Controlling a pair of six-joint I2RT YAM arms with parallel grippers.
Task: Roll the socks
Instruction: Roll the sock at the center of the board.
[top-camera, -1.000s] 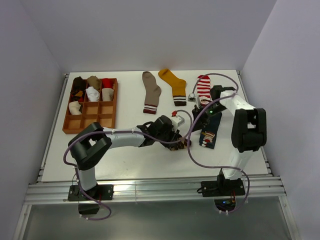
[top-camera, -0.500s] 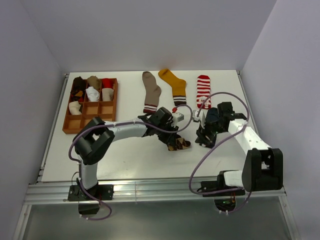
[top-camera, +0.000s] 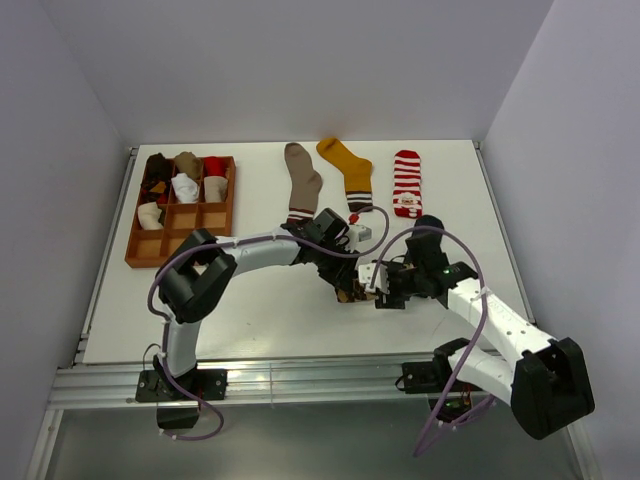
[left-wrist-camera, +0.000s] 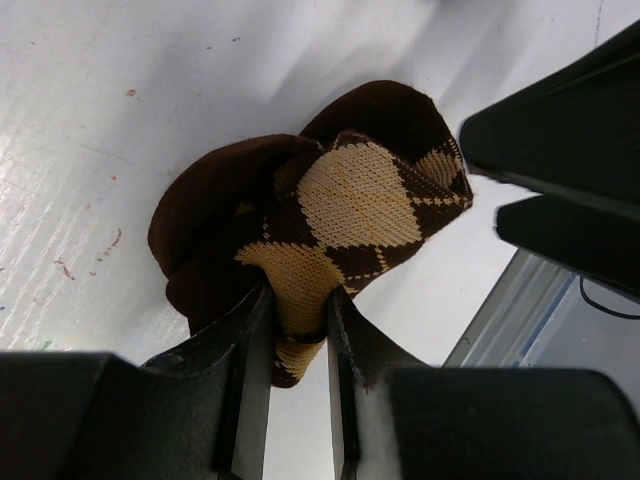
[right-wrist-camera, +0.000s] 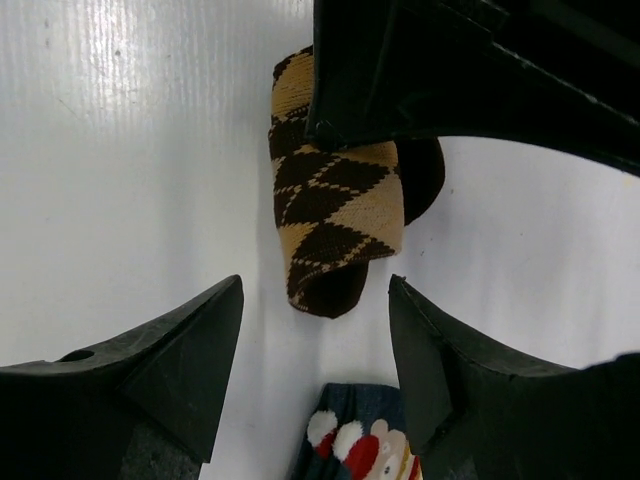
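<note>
A brown argyle sock (left-wrist-camera: 340, 200), partly rolled into a bundle, lies on the white table. My left gripper (left-wrist-camera: 295, 345) is shut on its tan edge. In the top view this sock (top-camera: 352, 292) sits just under the left gripper (top-camera: 343, 278). My right gripper (right-wrist-camera: 315, 320) stands open, its fingers (right-wrist-camera: 180, 350) wide on either side of the roll's open end (right-wrist-camera: 335, 215) and not touching it. A navy sock with a cartoon figure (right-wrist-camera: 362, 452) lies right below the right gripper (top-camera: 380, 290). Taupe (top-camera: 301, 183), mustard (top-camera: 348, 172) and red-white striped (top-camera: 406, 183) socks lie flat at the back.
A wooden grid tray (top-camera: 180, 238) stands at the back left with several rolled socks in its far compartments. The two arms meet closely at mid-table, with cables looping over them. The table's front edge and metal rail run beneath the right arm.
My right arm swung from the back right down to the argyle sock and its jaws opened wider. The left gripper kept hold of the sock and shifted slightly.
</note>
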